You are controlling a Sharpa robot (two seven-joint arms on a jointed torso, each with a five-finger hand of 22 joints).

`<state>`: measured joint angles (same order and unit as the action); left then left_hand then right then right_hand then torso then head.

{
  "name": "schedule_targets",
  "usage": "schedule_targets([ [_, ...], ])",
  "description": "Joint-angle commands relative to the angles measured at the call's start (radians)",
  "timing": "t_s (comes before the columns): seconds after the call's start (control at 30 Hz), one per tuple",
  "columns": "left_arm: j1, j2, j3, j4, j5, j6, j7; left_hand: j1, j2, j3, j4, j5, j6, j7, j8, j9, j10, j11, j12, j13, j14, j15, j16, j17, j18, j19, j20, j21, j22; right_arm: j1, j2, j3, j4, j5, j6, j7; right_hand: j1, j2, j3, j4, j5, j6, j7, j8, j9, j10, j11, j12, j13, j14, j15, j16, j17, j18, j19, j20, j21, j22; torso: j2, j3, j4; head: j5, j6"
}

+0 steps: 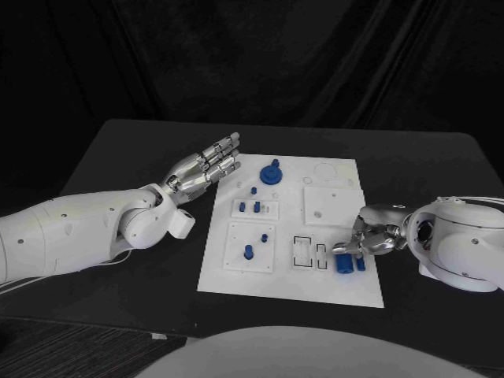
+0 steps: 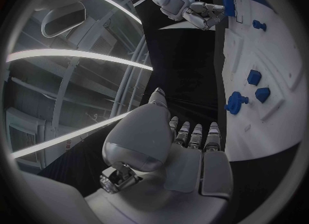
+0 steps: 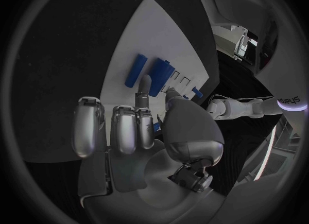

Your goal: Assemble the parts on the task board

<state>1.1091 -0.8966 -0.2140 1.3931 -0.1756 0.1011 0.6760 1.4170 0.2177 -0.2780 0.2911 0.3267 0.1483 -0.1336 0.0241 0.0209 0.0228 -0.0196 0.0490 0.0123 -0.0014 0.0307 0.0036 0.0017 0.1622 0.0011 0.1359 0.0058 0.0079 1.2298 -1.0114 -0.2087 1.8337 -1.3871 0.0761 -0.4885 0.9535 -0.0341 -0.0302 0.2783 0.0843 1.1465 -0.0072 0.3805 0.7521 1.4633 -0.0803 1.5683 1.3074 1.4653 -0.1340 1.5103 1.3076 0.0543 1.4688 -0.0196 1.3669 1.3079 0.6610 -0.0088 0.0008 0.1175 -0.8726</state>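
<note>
The white task board [image 1: 320, 279] lies mid-table. On it are a round blue part [image 1: 272, 173], several small blue pegs [image 1: 249, 206] and blue bars [image 1: 347, 264] at its right edge. My left hand [image 1: 207, 168] hovers flat with fingers stretched out beside the board's far left corner, holding nothing. My right hand [image 1: 372, 240] is curled at the board's right edge, just above the blue bars. In the right wrist view its fingertips [image 3: 146, 84] reach a blue bar [image 3: 161, 72]; a grip is not clear.
Two empty rectangular slots [image 1: 310, 252] sit left of the blue bars. A raised white square plate [image 1: 329, 203] lies on the board's right half. Bare black table [image 1: 434, 169] surrounds the board, with dark curtain behind.
</note>
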Motion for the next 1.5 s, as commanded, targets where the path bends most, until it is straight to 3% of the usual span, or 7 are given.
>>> schedule_targets([
  [0.03, -0.002, 0.003, 0.001, 0.000, -0.004, 0.020, 0.083, 0.001, 0.009, 0.008, 0.001, 0.007, 0.000, 0.007, -0.003, 0.001, 0.001, 0.012, 0.004, 0.002, 0.001, 0.006, -0.004, -0.002, 0.014, 0.001, 0.007, -0.003, 0.000, -0.004, 0.007, 0.001, -0.003, 0.001, 0.014, -0.018, 0.013, 0.002, 0.006, 0.000, -0.004, -0.007, -0.001, -0.005, 0.001, 0.107, 0.004, 0.003, 0.263, 0.081, 0.004, -0.003, 0.130, -0.006, 0.018, 0.003, -0.003, 0.198, 0.000, -0.0002, 0.0004, -0.002, 0.000],
  [0.27, -0.003, 0.006, 0.001, -0.001, -0.004, 0.024, 0.082, 0.004, 0.013, 0.010, 0.000, 0.012, 0.002, 0.010, -0.003, 0.001, 0.002, 0.020, 0.006, 0.002, 0.001, 0.007, -0.004, -0.002, 0.013, 0.001, 0.006, -0.003, 0.000, -0.011, 0.021, 0.001, -0.009, 0.001, 0.023, -0.018, 0.058, -0.013, 0.021, -0.011, -0.003, -0.017, 0.006, -0.037, -0.003, 0.107, 0.010, 0.003, 0.263, 0.081, 0.009, -0.003, 0.129, -0.006, 0.019, 0.008, -0.001, 0.199, -0.002, 0.0009, 0.0002, -0.001, 0.000],
  [0.6, -0.004, 0.005, 0.001, -0.001, -0.004, 0.026, 0.080, 0.017, 0.020, 0.016, -0.001, 0.042, 0.017, 0.031, 0.000, 0.003, 0.004, 0.035, 0.009, 0.003, 0.001, 0.008, -0.004, -0.002, 0.011, 0.001, 0.006, -0.003, 0.000, -0.017, 0.038, 0.001, -0.009, 0.001, 0.063, -0.037, 0.191, -0.012, 0.056, -0.098, 0.140, -0.028, 0.015, -0.106, -0.025, 0.107, 0.017, 0.003, 0.263, 0.078, 0.015, -0.010, 0.113, -0.005, 0.017, 0.013, -0.008, 0.197, 0.001, -0.0001, 0.0004, -0.001, 0.000],
  [0.87, -0.004, 0.006, 0.001, -0.001, -0.004, 0.027, 0.079, 0.021, 0.023, 0.018, -0.001, 0.054, 0.020, 0.036, 0.000, 0.003, 0.006, 0.041, 0.012, 0.003, 0.001, 0.006, -0.004, -0.002, 0.011, 0.001, 0.003, -0.003, -0.001, -0.018, 0.043, 0.001, -0.001, -0.006, 0.099, -0.049, 0.222, -0.017, 0.062, -0.127, 0.162, -0.055, 0.028, -0.144, -0.042, 0.107, 0.028, 0.003, 0.263, 0.076, 0.023, -0.016, 0.102, -0.002, 0.012, 0.020, -0.024, 0.192, 0.000, 0.0005, 0.0002, 0.000, 0.000],
  [1.07, -0.004, 0.004, 0.001, 0.000, -0.004, 0.028, 0.077, 0.022, 0.026, 0.019, 0.000, 0.059, 0.022, 0.040, 0.000, 0.003, 0.007, 0.046, 0.015, 0.004, 0.001, 0.007, -0.004, -0.002, 0.010, 0.001, 0.002, -0.003, 0.000, -0.018, 0.045, 0.001, 0.005, -0.008, 0.096, -0.044, 0.257, -0.015, 0.086, -0.160, 0.310, -0.073, 0.035, -0.173, -0.054, 0.107, 0.035, 0.003, 0.263, 0.075, 0.028, -0.018, 0.098, -0.001, 0.012, 0.025, -0.026, 0.192, 0.000, 0.0006, 0.0004, -0.002, 0.000],
  [1.3, -0.005, 0.004, 0.001, 0.001, -0.004, 0.031, 0.075, 0.022, 0.030, 0.021, 0.000, 0.063, 0.025, 0.045, 0.001, 0.004, 0.010, 0.052, 0.019, 0.005, 0.001, 0.008, -0.004, -0.002, 0.009, 0.001, 0.003, -0.003, 0.001, -0.019, 0.045, 0.001, 0.008, -0.008, 0.095, -0.041, 0.271, -0.026, 0.156, -0.208, 0.595, -0.117, 0.054, -0.203, -0.059, 0.107, 0.050, 0.003, 0.263, 0.074, 0.041, -0.020, 0.092, 0.000, 0.010, 0.036, -0.033, 0.191, 0.000, 0.0005, 0.0004, 0.001, 0.000],
  [1.5, -0.005, 0.004, 0.001, 0.000, -0.004, 0.033, 0.073, 0.023, 0.034, 0.022, 0.000, 0.065, 0.028, 0.049, 0.001, 0.004, 0.011, 0.056, 0.023, 0.005, 0.001, 0.010, -0.004, -0.002, 0.009, 0.002, 0.005, -0.003, 0.001, -0.019, 0.048, 0.001, 0.008, -0.008, 0.100, -0.043, 0.235, -0.033, 0.181, -0.214, 0.626, -0.174, 0.071, -0.208, -0.050, 0.107, 0.064, 0.003, 0.263, 0.074, 0.052, -0.021, 0.089, 0.000, 0.009, 0.045, -0.039, 0.189, 0.000, 0.0007, 0.0001, 0.000, 0.000],
])
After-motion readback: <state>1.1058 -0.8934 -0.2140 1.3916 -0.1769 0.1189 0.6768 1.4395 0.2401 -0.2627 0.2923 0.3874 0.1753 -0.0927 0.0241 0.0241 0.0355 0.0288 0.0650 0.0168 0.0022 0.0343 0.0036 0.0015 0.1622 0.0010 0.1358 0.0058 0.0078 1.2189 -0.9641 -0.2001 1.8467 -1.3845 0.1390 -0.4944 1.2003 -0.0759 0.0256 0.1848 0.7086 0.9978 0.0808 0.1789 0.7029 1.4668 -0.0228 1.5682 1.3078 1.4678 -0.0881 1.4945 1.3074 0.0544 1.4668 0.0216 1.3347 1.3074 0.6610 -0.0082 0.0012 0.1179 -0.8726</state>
